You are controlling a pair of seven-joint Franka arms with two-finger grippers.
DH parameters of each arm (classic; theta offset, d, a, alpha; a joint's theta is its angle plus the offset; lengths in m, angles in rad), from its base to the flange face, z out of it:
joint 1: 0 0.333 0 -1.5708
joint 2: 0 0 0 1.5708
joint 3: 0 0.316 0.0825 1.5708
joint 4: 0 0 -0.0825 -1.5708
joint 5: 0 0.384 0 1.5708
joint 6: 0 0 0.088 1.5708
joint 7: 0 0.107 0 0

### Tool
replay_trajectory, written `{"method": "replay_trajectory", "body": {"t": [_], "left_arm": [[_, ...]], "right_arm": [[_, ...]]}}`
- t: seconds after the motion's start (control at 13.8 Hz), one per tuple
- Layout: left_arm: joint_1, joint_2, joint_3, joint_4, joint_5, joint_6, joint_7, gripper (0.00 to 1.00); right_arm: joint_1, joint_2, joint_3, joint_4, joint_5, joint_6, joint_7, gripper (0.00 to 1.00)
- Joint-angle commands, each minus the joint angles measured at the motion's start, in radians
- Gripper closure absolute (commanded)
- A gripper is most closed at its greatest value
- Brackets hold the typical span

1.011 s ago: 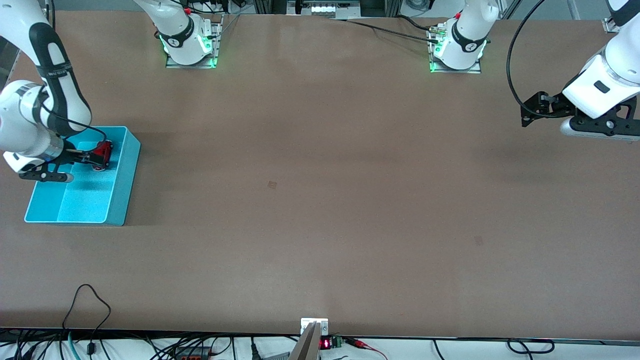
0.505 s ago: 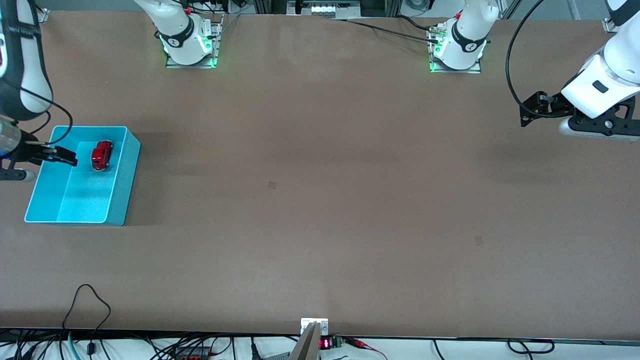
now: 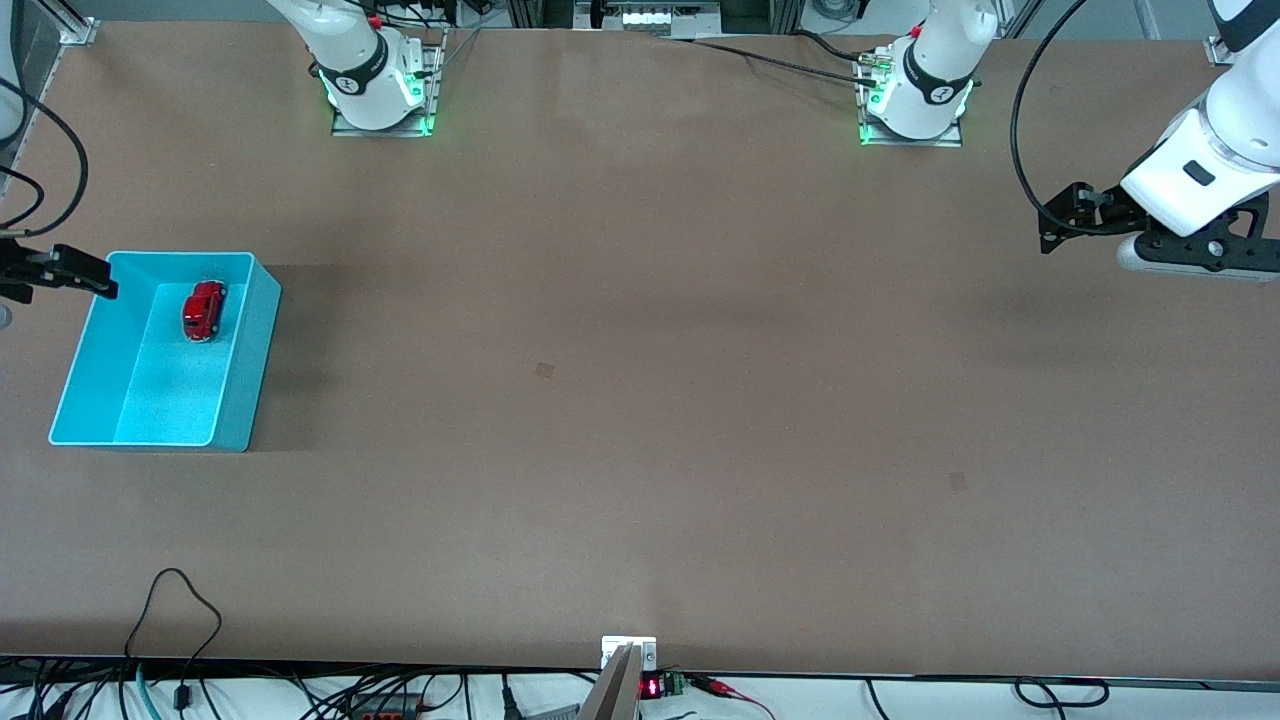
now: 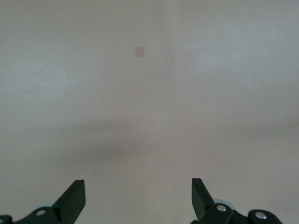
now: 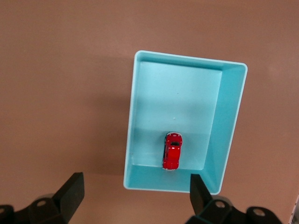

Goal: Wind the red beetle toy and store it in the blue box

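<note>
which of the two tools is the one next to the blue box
The right tool, open and empty at the blue box's rim, with the red beetle toy inside. The left tool waits open at the table's left-arm end.

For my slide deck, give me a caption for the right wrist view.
Red beetle toy lying in the blue box, seen from above between the right gripper's open jaws.

Robotics lab bench

Two white arm bases (image 3: 378, 85) (image 3: 915, 95), bolted to metal plates and glowing green, stand at eleven and one o'clock on a wide brown table (image 3: 640, 420). At six o'clock, loose cables (image 3: 180, 640) and a small red-digit display (image 3: 651, 688) line the table's edge.
</note>
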Motion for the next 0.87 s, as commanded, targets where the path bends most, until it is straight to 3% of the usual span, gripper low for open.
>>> {"method": "replay_trajectory", "body": {"t": [0.0,0.22,0.43,0.79], "left_arm": [[-0.008,0.010,-0.004,0.024,0.007,-0.015,-0.010,0.00],[-0.009,0.012,-0.004,0.027,0.006,-0.012,-0.005,0.00],[-0.009,0.015,-0.006,0.027,0.006,-0.011,-0.005,0.00],[-0.006,0.017,-0.006,0.027,0.006,-0.009,0.001,0.00]], "right_arm": [[-0.005,-0.016,0.040,0.059,0.004,-0.107,-0.001,0.00],[0.000,-0.021,0.046,0.136,0.014,-0.205,0.002,0.00],[0.000,-0.040,0.046,0.139,0.083,-0.204,0.121,0.00],[0.023,-0.057,0.048,0.138,0.090,-0.228,0.212,0.00]]}}
